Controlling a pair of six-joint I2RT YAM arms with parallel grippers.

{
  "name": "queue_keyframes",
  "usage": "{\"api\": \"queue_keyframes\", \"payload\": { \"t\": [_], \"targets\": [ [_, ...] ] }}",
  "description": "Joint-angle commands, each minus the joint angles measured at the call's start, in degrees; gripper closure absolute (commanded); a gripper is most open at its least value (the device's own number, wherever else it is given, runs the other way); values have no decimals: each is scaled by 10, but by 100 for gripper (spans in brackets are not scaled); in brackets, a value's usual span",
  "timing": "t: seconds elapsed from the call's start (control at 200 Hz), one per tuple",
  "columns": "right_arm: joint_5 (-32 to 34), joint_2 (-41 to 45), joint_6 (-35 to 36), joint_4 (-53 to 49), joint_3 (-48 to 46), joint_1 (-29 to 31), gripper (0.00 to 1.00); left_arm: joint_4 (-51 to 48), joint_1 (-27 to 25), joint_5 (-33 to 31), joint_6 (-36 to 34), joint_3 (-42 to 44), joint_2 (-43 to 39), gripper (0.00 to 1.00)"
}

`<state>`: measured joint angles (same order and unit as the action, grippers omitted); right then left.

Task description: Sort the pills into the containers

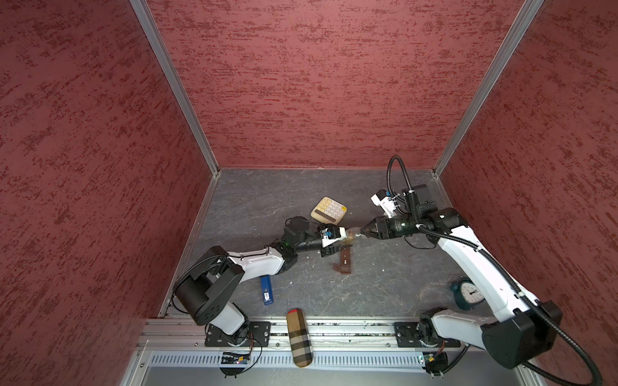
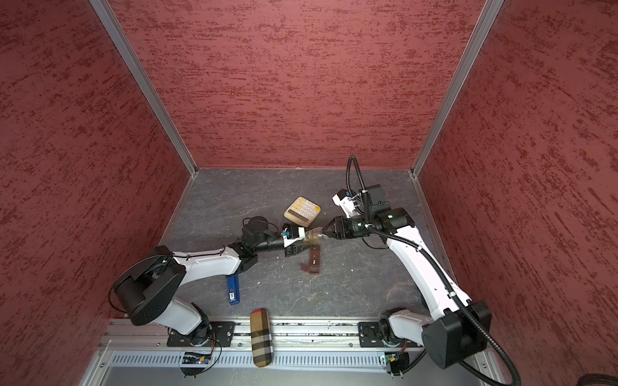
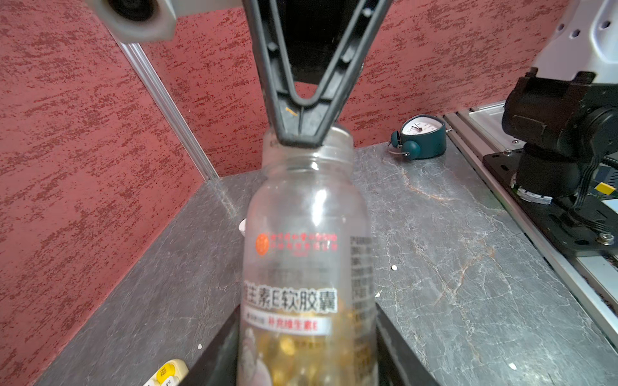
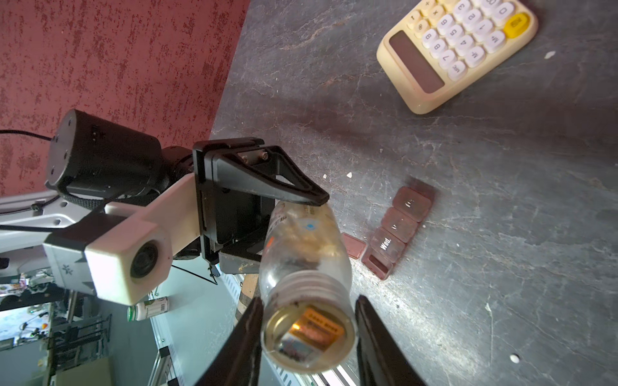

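My left gripper (image 1: 341,242) is shut on the body of a clear bottle (image 3: 306,217) with yellow capsules inside, and holds it lying level above the table. My right gripper (image 4: 307,320) faces it, its fingers closed on either side of the bottle's threaded neck (image 4: 306,284). Just below the bottle lie the containers (image 1: 345,262), a dark brown strip box (image 4: 401,227) whose end lid stands open beside the "Wed." compartment. Tiny white pills (image 3: 394,267) lie loose on the grey table, one of them near my right gripper (image 4: 515,358).
A cream calculator (image 1: 328,210) lies behind the grippers. A flat blue object (image 1: 266,290) lies under my left arm, and a teal alarm clock (image 1: 468,294) stands by the right arm. A plaid case (image 1: 300,337) rests across the front rail. Red walls enclose three sides.
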<state>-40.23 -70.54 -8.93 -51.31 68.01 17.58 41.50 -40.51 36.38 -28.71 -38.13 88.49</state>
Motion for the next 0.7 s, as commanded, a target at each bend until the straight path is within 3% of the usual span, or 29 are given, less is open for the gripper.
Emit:
{"api": "queue_keyframes", "payload": {
  "t": [0.0,0.105,0.316,0.431,0.696],
  "targets": [
    [60,12,34,-35,-5,-8,55,-11,18,-13,20,4,-12,100],
    [62,5,22,-43,5,-9,40,-20,13,-21,11,2,-11,100],
    [73,6,-12,-43,49,-9,21,-34,-2,-59,-16,0,2,100],
    [88,12,-63,-35,85,-12,20,6,-8,-103,-21,10,15,100],
    [164,-26,-262,-43,150,-28,26,259,-37,-303,-92,33,96,100]
  ]
}}
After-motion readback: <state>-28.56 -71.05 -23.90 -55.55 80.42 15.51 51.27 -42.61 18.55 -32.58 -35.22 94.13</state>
